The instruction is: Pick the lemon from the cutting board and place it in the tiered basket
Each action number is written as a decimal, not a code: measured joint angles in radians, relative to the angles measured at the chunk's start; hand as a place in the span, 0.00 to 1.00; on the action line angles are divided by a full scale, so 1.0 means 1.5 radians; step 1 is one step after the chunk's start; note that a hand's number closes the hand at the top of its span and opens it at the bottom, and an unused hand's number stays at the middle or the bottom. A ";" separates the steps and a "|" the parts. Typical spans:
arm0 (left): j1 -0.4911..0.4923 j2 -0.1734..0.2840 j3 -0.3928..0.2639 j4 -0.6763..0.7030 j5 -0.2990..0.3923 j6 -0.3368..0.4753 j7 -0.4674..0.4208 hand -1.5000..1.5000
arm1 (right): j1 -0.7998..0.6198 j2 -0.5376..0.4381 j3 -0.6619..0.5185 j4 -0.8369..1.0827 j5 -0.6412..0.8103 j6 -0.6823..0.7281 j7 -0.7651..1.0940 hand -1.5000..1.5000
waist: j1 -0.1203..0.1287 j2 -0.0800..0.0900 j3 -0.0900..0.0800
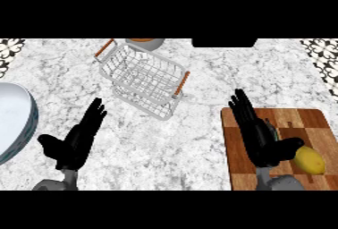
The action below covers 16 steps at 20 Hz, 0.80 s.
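A yellow lemon [310,160] lies on the wooden cutting board [305,120] at the lower right. My right hand [259,136] hovers over the board's left half, fingers straight and pointing away, thumb reaching toward the lemon's left side; it holds nothing. The white wire tiered basket [144,79] with orange handles stands at the upper middle of the counter, with nothing in it. My left hand [76,141] rests open at the lower left, fingers up.
A white and blue bowl [14,118] juts in from the left edge. A grey pot [145,43] with an orange rim stands behind the basket. A dark object [224,42] sits at the back edge. The marble counter spreads between basket and board.
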 measured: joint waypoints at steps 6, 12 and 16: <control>0.038 0.018 0.018 0.030 -0.050 0.059 -0.007 0.50 | -0.017 -0.184 -0.149 -0.043 -0.033 0.118 -0.066 1.00 | -0.005 0.004 0.011; 0.063 0.004 0.014 0.044 -0.087 0.115 -0.008 0.50 | 0.009 -0.271 -0.365 0.088 -0.098 0.084 -0.069 0.00 | -0.016 0.008 0.014; 0.066 -0.003 0.004 0.036 -0.106 0.130 0.000 0.50 | 0.036 -0.324 -0.465 0.176 -0.176 0.210 -0.122 0.00 | -0.006 0.007 0.015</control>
